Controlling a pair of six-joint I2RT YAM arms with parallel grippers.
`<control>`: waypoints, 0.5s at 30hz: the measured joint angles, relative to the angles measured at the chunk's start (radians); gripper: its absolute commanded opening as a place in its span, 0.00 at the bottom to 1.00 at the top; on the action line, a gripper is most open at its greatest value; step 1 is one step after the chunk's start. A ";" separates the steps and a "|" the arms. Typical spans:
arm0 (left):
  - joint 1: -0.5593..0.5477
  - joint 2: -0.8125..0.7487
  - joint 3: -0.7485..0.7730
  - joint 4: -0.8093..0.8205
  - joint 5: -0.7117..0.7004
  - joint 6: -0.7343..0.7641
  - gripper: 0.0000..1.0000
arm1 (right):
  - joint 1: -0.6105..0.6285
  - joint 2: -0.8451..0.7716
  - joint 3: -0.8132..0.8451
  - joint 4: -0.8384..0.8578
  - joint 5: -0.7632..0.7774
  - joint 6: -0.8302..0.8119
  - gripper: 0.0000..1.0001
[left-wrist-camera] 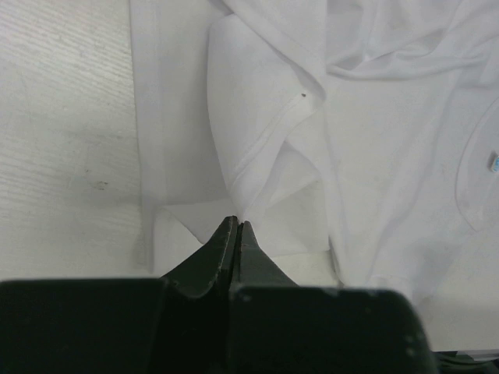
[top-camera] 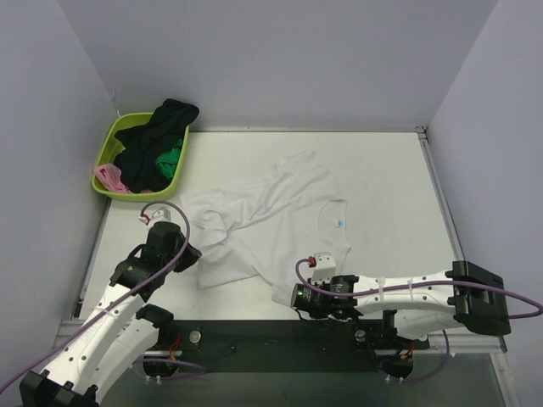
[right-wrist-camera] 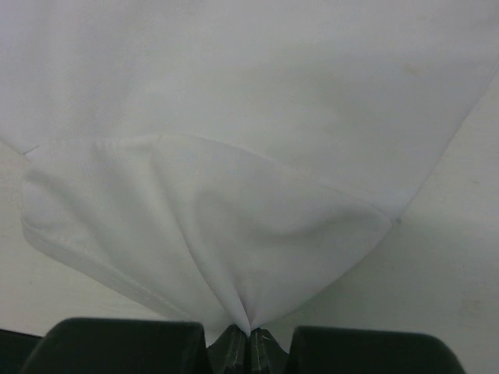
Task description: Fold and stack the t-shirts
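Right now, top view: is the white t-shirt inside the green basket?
No, the white t-shirt lies crumpled on the table, wholly outside the lime green basket at the far left corner.

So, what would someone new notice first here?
A rumpled white t-shirt sprawls mid-table, with the left arm's jaws pinched shut on its left side and the right arm's jaws on its near edge. At the far left corner, a lime green basket holds black, green and pink clothes.
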 measured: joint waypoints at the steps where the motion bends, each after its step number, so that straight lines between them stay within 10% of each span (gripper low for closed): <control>1: 0.000 -0.005 -0.016 -0.002 0.004 -0.004 0.00 | 0.000 -0.015 0.000 -0.018 0.006 0.000 0.00; 15: 0.000 -0.003 -0.200 0.015 -0.008 -0.058 0.00 | -0.017 -0.214 0.097 -0.246 0.118 -0.004 0.00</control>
